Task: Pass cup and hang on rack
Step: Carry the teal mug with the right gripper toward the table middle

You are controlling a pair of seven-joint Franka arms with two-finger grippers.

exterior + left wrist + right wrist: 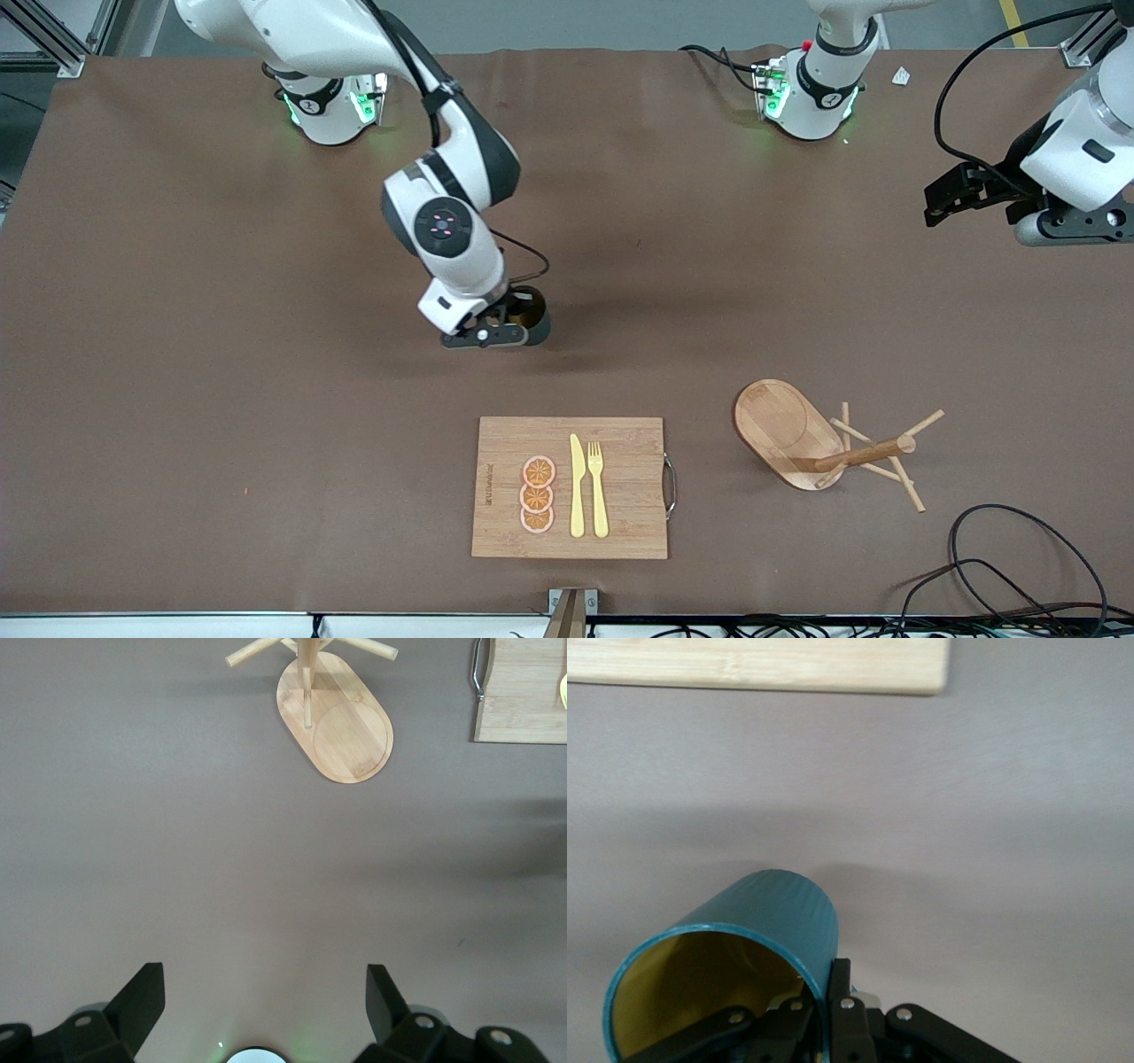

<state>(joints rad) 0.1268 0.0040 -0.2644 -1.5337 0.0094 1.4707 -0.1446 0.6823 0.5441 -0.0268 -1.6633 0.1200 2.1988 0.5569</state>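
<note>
The cup (534, 317), dark teal outside and yellow inside, hangs tilted from my right gripper (511, 315), low over the bare mat in the middle of the table. In the right wrist view the cup (780, 912) has one finger inside its rim and one outside, so the right gripper (833, 981) is shut on the wall. Its handle is hidden. The rack (864, 454) stands toward the left arm's end, nearer the front camera. My left gripper (939, 202) waits open high over the bare mat toward that end. The left wrist view shows the left gripper (263, 979) holding nothing, and the rack (337, 726) ahead.
A bamboo cutting board (620, 478) lies near the front edge with orange slices (538, 494), a yellow knife (577, 487) and a fork (597, 487) on it. Black cables (1019, 567) loop at the front corner beside the rack. Both arm bases stand along the back.
</note>
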